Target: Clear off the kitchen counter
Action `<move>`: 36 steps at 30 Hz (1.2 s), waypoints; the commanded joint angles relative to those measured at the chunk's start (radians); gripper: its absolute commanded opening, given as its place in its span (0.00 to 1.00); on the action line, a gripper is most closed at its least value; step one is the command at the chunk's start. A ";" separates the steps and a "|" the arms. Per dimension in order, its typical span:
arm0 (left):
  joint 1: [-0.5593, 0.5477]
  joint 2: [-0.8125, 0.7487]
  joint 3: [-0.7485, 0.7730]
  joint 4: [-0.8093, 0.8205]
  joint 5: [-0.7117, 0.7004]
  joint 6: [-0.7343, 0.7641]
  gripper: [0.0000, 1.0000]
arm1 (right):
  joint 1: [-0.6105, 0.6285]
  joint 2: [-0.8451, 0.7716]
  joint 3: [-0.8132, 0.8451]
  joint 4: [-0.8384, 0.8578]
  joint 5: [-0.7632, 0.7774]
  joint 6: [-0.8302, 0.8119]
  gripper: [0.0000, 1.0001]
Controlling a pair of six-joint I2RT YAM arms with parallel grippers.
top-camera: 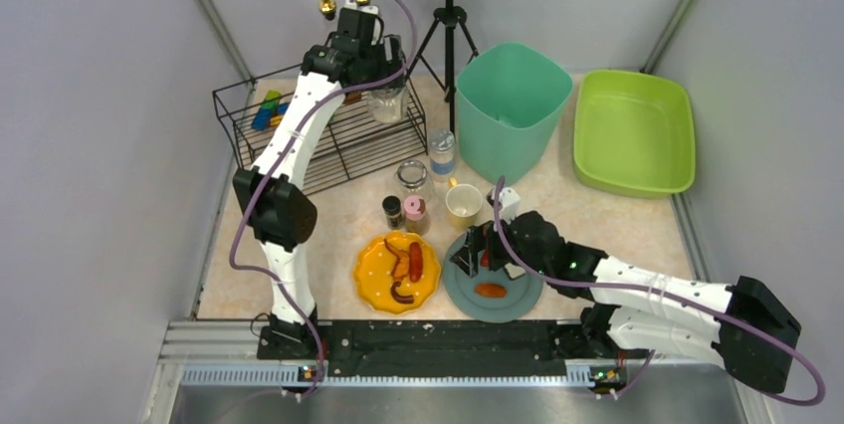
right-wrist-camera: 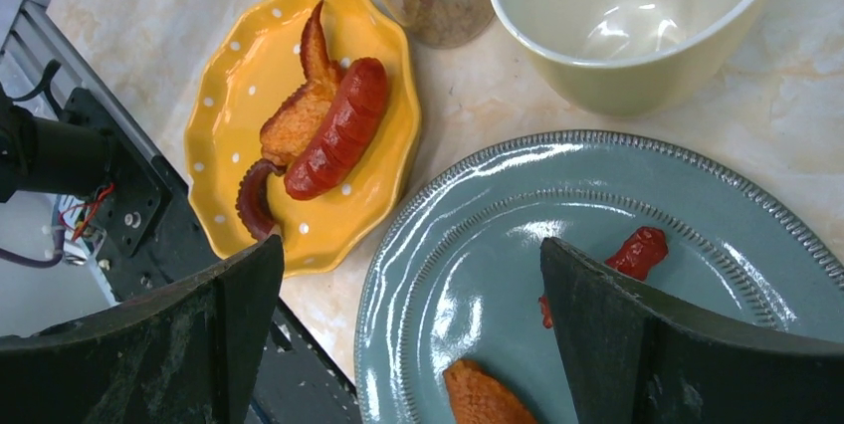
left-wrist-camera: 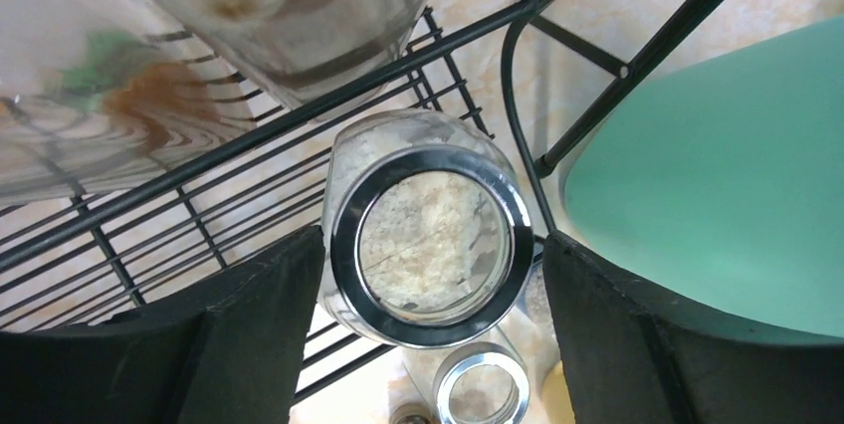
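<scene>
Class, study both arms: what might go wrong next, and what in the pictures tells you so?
The jar stands near the corner of the rack inside the open left hand; a nudge might tip it off. The right hand hangs low over the grey plate and might scatter its food or bump the cup.

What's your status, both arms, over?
Left gripper open, straddling glass jar in wire rack. Right gripper open over grey plate. Kitchen counter not clear: yellow plate, cup, small jars on it.

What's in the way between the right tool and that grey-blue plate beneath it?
Nothing visible. The right tool hangs open directly above the plate, which holds only a few food scraps.
</scene>
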 commanded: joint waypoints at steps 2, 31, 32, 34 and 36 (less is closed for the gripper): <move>-0.003 -0.070 0.000 0.093 0.012 0.009 0.88 | -0.002 0.003 -0.012 0.056 -0.008 0.011 0.99; -0.256 -0.534 -0.596 0.254 0.008 0.024 0.99 | -0.001 -0.378 0.125 -0.419 0.186 -0.038 0.99; -0.264 -0.548 -0.644 0.300 0.006 0.011 0.99 | -0.002 -0.394 0.130 -0.434 0.192 -0.038 0.99; -0.284 -0.574 -0.734 0.394 -0.005 -0.004 0.99 | -0.001 -0.417 0.138 -0.456 0.198 -0.038 0.99; -0.305 -0.586 -0.811 0.487 -0.023 -0.005 0.99 | -0.002 -0.433 0.138 -0.467 0.200 -0.037 0.99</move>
